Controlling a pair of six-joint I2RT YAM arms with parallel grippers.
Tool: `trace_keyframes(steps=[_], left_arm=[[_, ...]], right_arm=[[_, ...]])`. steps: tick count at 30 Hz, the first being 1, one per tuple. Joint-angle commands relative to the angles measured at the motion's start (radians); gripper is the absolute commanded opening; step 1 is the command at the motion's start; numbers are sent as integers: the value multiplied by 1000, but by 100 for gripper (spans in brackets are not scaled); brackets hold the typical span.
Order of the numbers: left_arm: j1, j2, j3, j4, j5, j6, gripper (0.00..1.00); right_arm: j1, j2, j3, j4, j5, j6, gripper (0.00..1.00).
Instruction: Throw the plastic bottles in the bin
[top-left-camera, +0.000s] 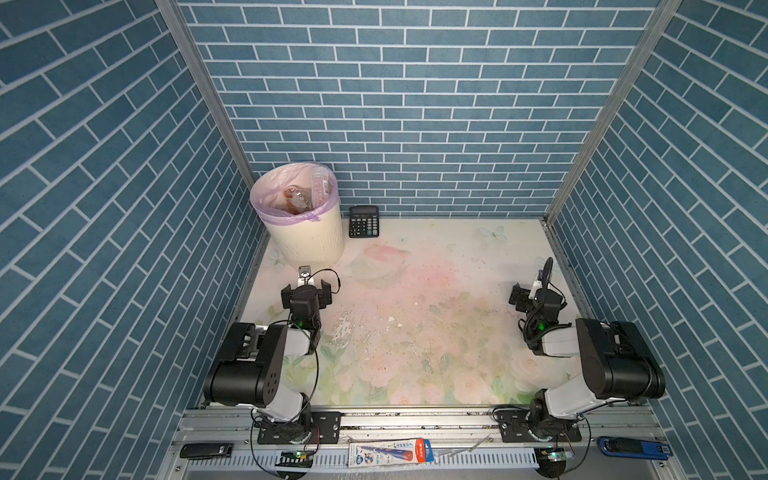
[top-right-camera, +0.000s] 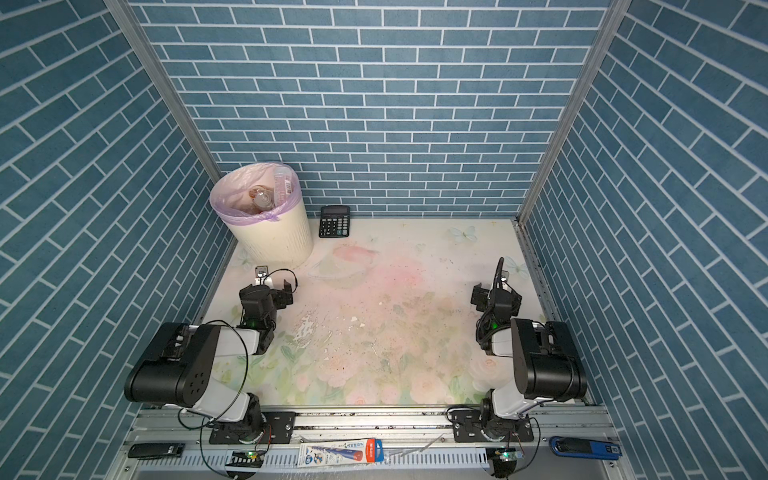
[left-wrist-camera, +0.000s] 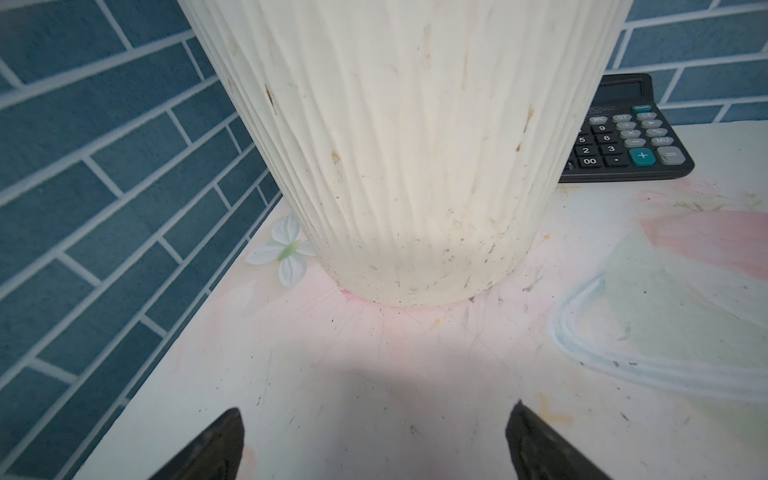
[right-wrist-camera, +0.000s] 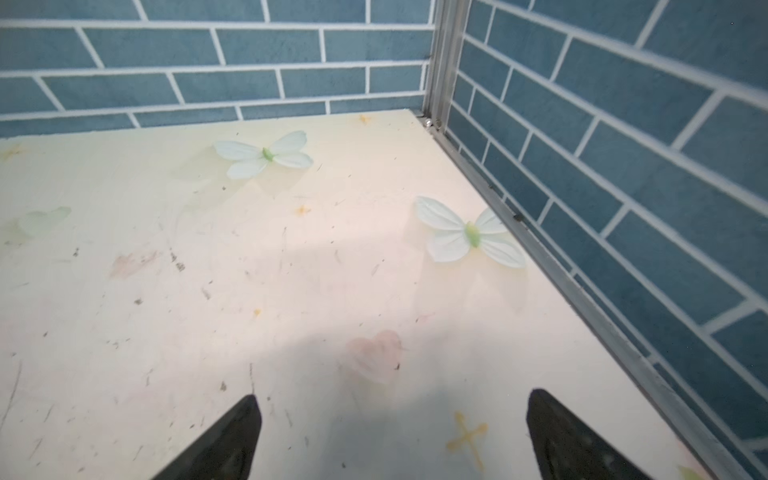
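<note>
Blue brick walls (top-left-camera: 415, 104); floral tabletop (top-left-camera: 436, 316) scuffed; bottles (top-left-camera: 298, 198) in bin (top-left-camera: 309, 245).

Floral tabletop (top-left-camera: 436, 266), 1 calculator (top-left-camera: 364, 221)
Black, by the back wall (top-left-camera: 415, 104); front pack (top-left-camera: 390, 453) holds perhaps 1 pen.

Ten o'clock corner: plastic bottles (top-left-camera: 298, 199) overlap inside bin (top-left-camera: 309, 245), count untellable; in left wrist view, bin hides part of calculator (left-wrist-camera: 623, 137).

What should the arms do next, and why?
Probably just park both arms and stop. The only bottles in sight lie inside the bin. None shows on the table, which holds only a calculator. The left gripper and right gripper are open and empty.
</note>
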Motion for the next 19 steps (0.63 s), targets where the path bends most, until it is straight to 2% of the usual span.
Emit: trace_keyframes(steps=[1, 14, 19], left_arm=[[-3, 6, 10, 19, 0, 8, 99], [-3, 4, 10, 19, 0, 8, 99], [-3, 5, 11, 19, 0, 8, 99]], right_arm=[[4, 0, 35, -3, -35, -25, 99], [4, 6, 55, -39, -55, -30, 99], [7, -2, 29, 2, -66, -40, 99]])
